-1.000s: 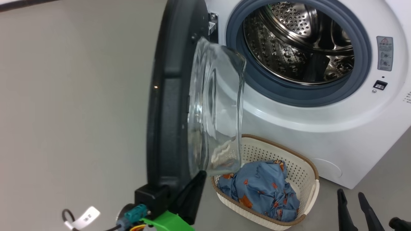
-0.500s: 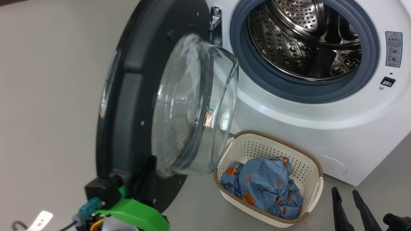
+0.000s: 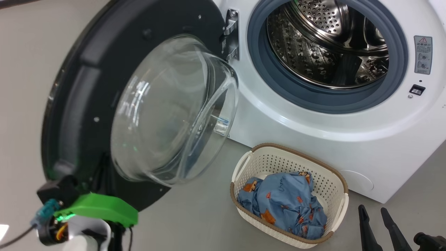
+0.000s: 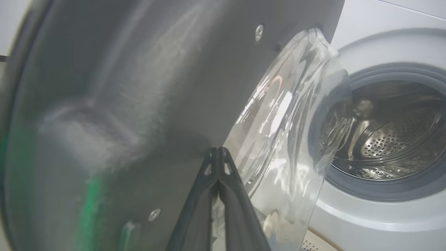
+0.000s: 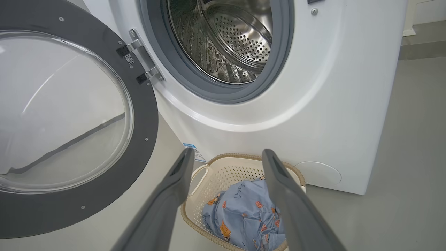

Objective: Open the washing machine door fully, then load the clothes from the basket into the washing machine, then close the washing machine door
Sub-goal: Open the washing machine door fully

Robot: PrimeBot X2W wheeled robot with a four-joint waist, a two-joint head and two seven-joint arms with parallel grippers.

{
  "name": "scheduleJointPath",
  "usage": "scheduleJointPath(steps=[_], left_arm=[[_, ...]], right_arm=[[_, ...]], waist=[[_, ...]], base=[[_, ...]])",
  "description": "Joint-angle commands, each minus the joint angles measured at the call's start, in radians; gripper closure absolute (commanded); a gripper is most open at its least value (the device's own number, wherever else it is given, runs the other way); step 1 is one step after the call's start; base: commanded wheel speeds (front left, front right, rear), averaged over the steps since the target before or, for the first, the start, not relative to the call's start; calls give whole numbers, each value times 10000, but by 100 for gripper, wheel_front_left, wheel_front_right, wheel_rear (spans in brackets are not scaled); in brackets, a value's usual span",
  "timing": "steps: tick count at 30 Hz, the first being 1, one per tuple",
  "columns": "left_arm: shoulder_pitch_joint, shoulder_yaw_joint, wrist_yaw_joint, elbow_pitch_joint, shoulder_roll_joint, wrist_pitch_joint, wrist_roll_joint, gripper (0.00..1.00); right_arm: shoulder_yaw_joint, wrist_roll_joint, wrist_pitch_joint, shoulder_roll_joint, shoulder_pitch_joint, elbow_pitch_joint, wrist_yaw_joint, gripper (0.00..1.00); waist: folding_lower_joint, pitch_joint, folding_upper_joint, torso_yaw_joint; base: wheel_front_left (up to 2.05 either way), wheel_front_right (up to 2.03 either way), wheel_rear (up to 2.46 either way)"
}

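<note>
The washing machine [image 3: 331, 139] stands with its steel drum [image 3: 327, 38] exposed. The washing machine door [image 3: 80, 90] hangs swung far out to the left, glass bowl [image 3: 174, 111] facing me. My left gripper [image 4: 217, 150] is shut, its tips resting against the door's dark inner face beside the glass; its green wrist housing [image 3: 101, 209] sits under the door's lower edge. The basket [image 3: 278, 164] sits on the floor before the machine, holding the blue printed clothes [image 3: 285, 202]. My right gripper [image 3: 372, 209] is open and empty, just right of the basket and, in the right wrist view, above the clothes [image 5: 240, 209].
Grey floor [image 3: 195, 216] runs between the door and the basket, and on to the right of the machine [image 5: 418, 157]. The metal hinge [image 3: 230, 35] joins the door to the machine's front. A warning label [image 3: 422, 54] and the latch slot [image 3: 416, 90] sit right of the opening.
The door has swung from edge-on to wide open toward the left, my shut left gripper moving left with it. The right gripper has stayed put; the basket looks unmoved.
</note>
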Motion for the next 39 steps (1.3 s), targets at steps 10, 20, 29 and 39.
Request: scheduleJointPath(steps=[10,20,29,39], left_arm=[[-2258,1283,-402,2973,837,-1153,-273,100],[-3641,1683,-1124,5986,1577,-1645,1,100],[-4203,2036,-1482,7130,1897,-1683,664,100],[-4282,2587,-1758,7307,1760,-1685,1161,100]], right_arm=[[102,48,-118,-21,1,-226,29,0],[1,146,-118,117,462,-357,29,0],[-64,162,-118,134,506,-341,29,0],[-108,237,-118,136,513,-312,29,0]], waist=[[0,-297,-1,-158],[0,-656,-1,-544],[0,-702,-1,-858],[0,-785,-1,-852]], base=[[0,0,0],[0,0,0],[0,0,0],[0,0,0]])
